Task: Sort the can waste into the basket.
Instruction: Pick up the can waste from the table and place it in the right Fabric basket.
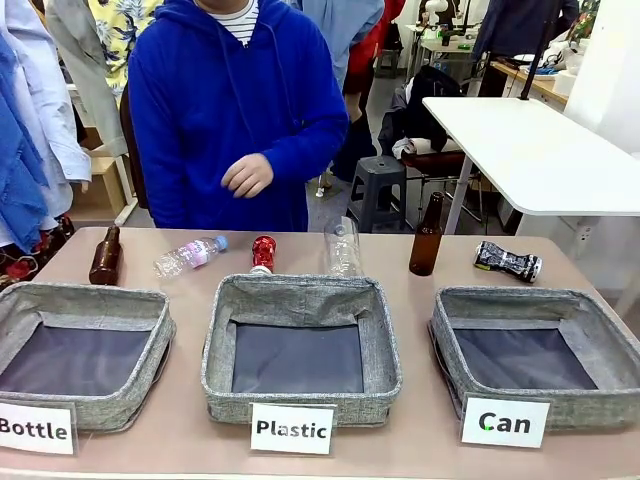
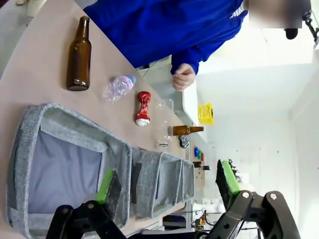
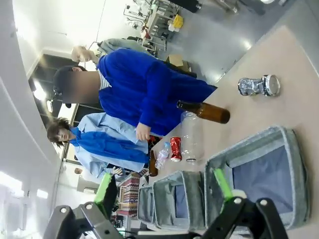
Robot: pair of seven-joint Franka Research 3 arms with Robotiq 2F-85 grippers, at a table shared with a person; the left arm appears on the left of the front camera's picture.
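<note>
Looks like we're right at the start here: neither can is in the Can basket (image 1: 510, 296), so I'd say the first pick hasn't happened yet. Both pincers are spread wide with nothing between the pads. The left pincer (image 2: 167, 183) hangs over the Bottle basket (image 2: 30, 129) end, and the right pincer (image 3: 163, 186) is up over the Can end.

The black-and-silver can (image 1: 508, 262) lies on its side on the table (image 1: 418, 425), just behind the Can basket's far rim. The red can (image 1: 263, 253) lies behind the Plastic basket (image 1: 300, 290), between a lying clear bottle (image 1: 190, 255) and another lying clear bottle (image 1: 342, 248).

My guess is the right arm takes the black-and-silver one first — come down, pinch across the crushed middle, lift over the rim, let go. The red one calls for a careful approach so neither neighbouring bottle gets knocked.
</note>
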